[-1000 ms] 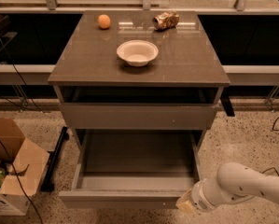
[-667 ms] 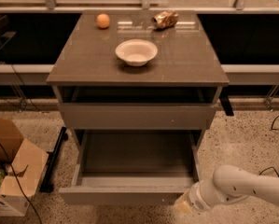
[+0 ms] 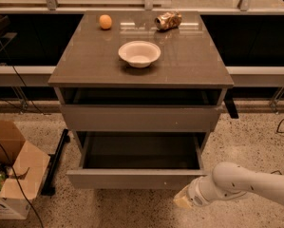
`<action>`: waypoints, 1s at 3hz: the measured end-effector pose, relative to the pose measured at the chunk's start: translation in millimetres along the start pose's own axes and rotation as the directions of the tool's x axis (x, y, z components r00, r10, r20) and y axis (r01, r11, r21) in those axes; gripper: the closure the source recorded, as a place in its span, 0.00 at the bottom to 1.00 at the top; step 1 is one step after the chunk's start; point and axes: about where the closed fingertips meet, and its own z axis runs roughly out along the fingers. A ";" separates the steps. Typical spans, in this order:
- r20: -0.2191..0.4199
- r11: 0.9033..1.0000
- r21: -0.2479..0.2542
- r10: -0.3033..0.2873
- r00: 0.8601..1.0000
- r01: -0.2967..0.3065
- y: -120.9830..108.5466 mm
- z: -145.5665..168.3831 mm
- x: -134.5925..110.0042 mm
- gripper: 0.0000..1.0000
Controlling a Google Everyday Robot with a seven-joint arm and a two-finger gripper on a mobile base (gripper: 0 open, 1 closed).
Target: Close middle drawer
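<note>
The middle drawer (image 3: 140, 177) of the grey-brown cabinet stands pulled out, its bare grey tray (image 3: 141, 151) open to view and its flat front panel facing me low in the camera view. The uppermost drawer front (image 3: 140, 118) sits above it, nearly flush with the cabinet. My gripper (image 3: 183, 201) is at the end of the white arm (image 3: 246, 184) coming in from the lower right. It is just below and in front of the right end of the middle drawer's front panel, close to it or touching it.
On the cabinet top (image 3: 189, 65) are a white bowl (image 3: 139, 53), an orange (image 3: 105, 22) and a crushed can (image 3: 168, 20). An open cardboard box (image 3: 11, 175) stands on the speckled floor at the left, with cables around it. A dark low shelf runs behind the cabinet.
The middle drawer has slid partly back into the cabinet, so less tray shows. My gripper and arm have moved left and forward with the front panel.
</note>
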 end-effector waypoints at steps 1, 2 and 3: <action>0.000 1.000 0.000 0.000 1.000 0.000 0.0 0.0 0.0 1.00; 0.003 0.998 0.057 -0.021 1.000 0.021 -6.4 6.0 -7.4 1.00; 0.028 0.994 0.100 -0.051 0.998 0.048 -27.4 22.0 -18.4 1.00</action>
